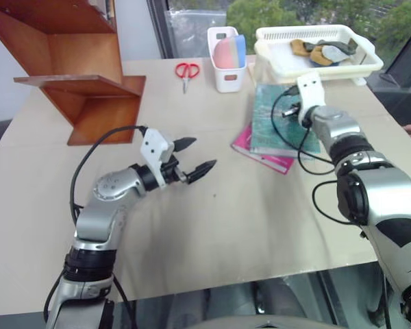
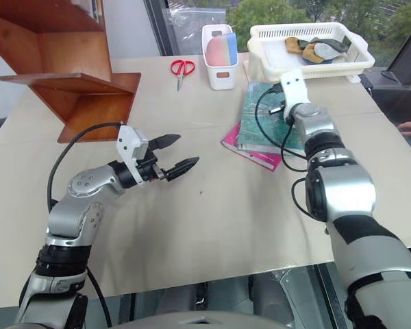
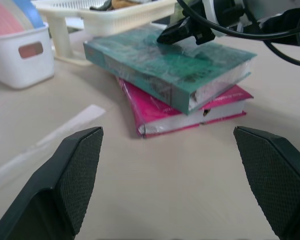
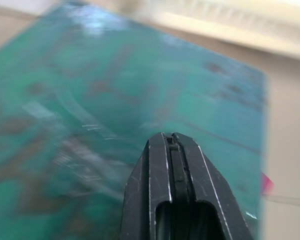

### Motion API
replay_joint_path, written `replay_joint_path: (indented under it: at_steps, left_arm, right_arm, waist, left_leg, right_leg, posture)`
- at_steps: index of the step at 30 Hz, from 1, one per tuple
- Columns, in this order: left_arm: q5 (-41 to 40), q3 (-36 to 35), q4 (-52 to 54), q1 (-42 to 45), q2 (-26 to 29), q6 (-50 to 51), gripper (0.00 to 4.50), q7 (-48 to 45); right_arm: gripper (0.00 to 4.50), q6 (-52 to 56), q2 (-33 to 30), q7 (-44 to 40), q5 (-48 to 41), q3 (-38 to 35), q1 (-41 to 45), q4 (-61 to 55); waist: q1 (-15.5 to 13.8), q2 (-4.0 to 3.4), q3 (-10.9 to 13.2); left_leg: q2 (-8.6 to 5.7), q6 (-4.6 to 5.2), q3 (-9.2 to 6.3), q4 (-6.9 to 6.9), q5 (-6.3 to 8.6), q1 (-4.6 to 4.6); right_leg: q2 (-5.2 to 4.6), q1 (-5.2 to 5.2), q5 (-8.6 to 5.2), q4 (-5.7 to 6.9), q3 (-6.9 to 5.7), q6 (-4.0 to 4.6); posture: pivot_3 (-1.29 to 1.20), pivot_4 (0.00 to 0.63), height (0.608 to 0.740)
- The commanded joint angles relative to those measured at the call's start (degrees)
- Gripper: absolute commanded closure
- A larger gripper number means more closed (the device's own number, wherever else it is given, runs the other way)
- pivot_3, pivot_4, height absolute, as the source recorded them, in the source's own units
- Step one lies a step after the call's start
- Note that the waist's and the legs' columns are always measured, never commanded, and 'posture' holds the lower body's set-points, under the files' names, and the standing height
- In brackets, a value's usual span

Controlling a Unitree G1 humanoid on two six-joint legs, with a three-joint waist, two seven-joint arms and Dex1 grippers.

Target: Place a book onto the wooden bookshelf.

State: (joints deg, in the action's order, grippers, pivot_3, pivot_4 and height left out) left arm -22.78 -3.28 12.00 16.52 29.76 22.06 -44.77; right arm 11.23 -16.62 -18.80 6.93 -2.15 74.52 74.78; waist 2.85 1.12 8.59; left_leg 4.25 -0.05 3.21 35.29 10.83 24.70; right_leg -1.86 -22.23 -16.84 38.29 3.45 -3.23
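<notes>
Beige tabletop [image 1: 226, 219] by a window, cluttered along the far edge: white basket [image 1: 370, 65] holding some small items, white caddy [image 1: 226, 77], red-handled scissors [image 1: 186, 72].

Task progress: barely begun, by my read. The book [image 1: 270, 120], teal with a glossy wrap, lies flat on top of the magenta book [image 1: 250, 145], both on the table in front of the basket and caddy, on the robot's right side. The wooden bookshelf [image 1: 75, 75] stands at the far left corner of the table, well apart from the books. No book is visible on the boards in view. Left to do: get a grip on the teal book, lift it off the pink one, carry it across, set it on a shelf board.

Grippers: right gripper [image 3: 182, 34] is clenched, fingers pressed together with nothing between them. In the left wrist view its tip sits over the teal cover, at or just above the surface; actual contact is hard to confirm. The right wrist view looks straight down the closed fingers at the green cover. It is not holding the book.

Left gripper [image 1: 200, 156] is spread wide and empty, hovering over bare table mid-left, pointing toward the book stack, well apart from it.
</notes>
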Motion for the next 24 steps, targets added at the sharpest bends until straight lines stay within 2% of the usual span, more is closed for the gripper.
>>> replay_joint_path:
  at_steps: [1, 12, 17, 24]
  left_arm:
    - [-1.33, -2.09, 3.76, -0.64, 0.68, 0.08, 0.00, 0.92]
    - [-2.15, -1.99, 5.41, -1.55, 0.85, 1.32, 0.00, 1.62]
    - [-2.22, -1.75, 5.50, -1.52, 0.64, 1.23, 0.00, 1.79]
    - [-2.25, -2.21, 6.07, -2.44, 0.62, 1.02, 0.00, 2.64]
  right_arm:
    - [4.43, 0.53, 1.16, -5.80, 0.49, 0.90, -1.98, 1.52]
    - [4.43, -1.64, -7.32, 7.87, -8.69, -11.46, 2.13, -0.25]
    - [4.43, 1.15, -9.65, 7.90, -9.99, -13.60, 2.98, 1.23]
    - [4.43, 3.45, -9.05, 4.26, -12.31, -16.67, 2.89, 2.55]
  waist:
    - [0.01, 0.00, 0.00]
    - [-0.89, -0.07, 0.16]
    - [-0.26, -0.10, 0.18]
    - [-0.37, -0.11, 0.19]
  left_leg:
    - [0.00, 0.00, 0.00, 0.01, 0.00, -0.01]
    - [-0.05, 0.00, -0.02, 0.08, 0.00, 0.06]
    - [-0.01, 0.00, 0.13, -0.01, 0.00, 0.06]
    - [0.00, 0.00, 0.39, -0.04, 0.00, 0.09]
  right_leg:
    - [0.00, 0.01, 0.00, 0.03, -0.01, 0.00]
    - [-0.07, -0.03, 0.00, 0.18, -0.06, 0.00]
    - [-0.01, -0.14, 0.00, 0.09, 0.14, 0.00]
    - [0.00, -0.37, 0.01, 0.19, 0.43, -0.01]
  posture:
    - [0.00, 0.150, 0.740]
    - [0.00, 0.150, 0.740]
    - [0.00, 0.150, 0.740]
    - [0.00, 0.150, 0.740]
